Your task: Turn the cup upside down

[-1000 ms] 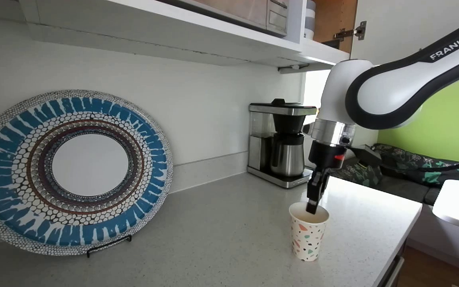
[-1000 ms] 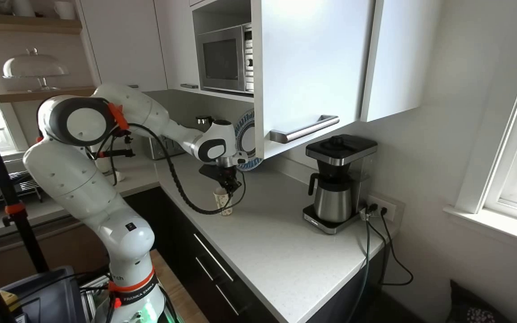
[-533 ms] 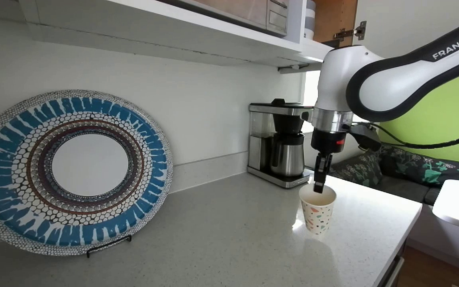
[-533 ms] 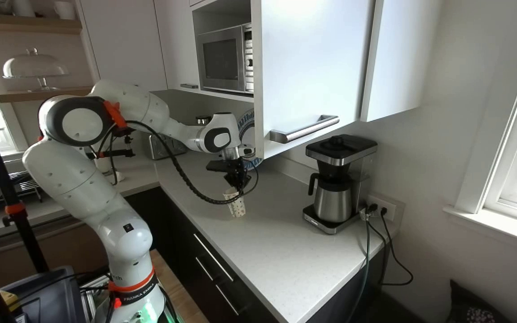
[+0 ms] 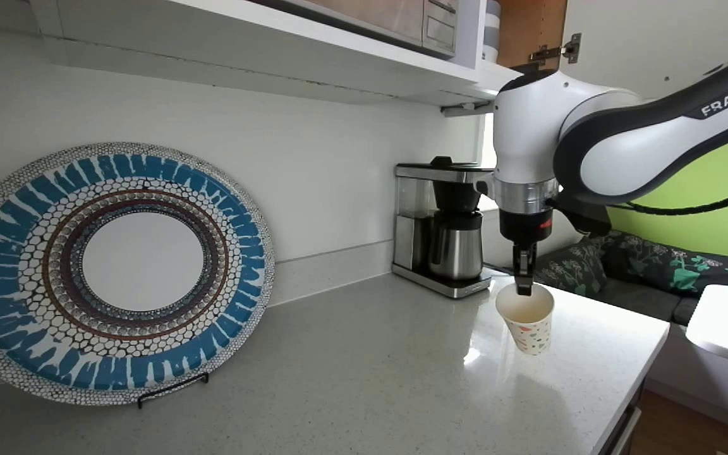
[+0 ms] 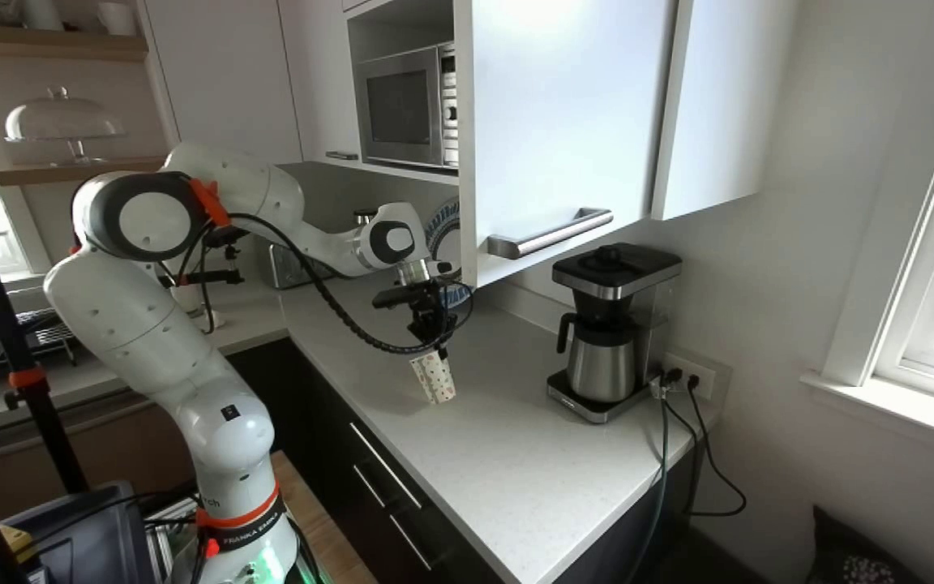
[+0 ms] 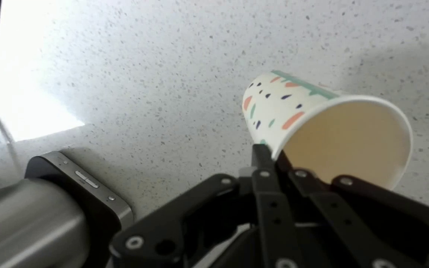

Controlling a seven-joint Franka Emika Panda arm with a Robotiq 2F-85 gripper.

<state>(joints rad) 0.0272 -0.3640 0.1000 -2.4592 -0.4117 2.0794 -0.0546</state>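
Observation:
The cup is white paper with small coloured specks. It is tilted, its rim leaning up and its base swung toward the coffee maker side in an exterior view. My gripper is shut on the rim, one finger inside the cup and one outside. In the wrist view the cup lies slanted with its mouth facing the lower right, and the gripper pinches the near edge of the rim. The cup appears held a little above the counter, its shadow lying apart from it.
The coffee maker stands on the counter against the wall; it also shows in the wrist view. A large patterned plate stands on a holder. The wall cabinet hangs above, and the counter's front edge is near the cup.
My gripper has carried the cup along the counter, rightward in both exterior views. The cup has lifted and gone from nearly upright to clearly tilted.

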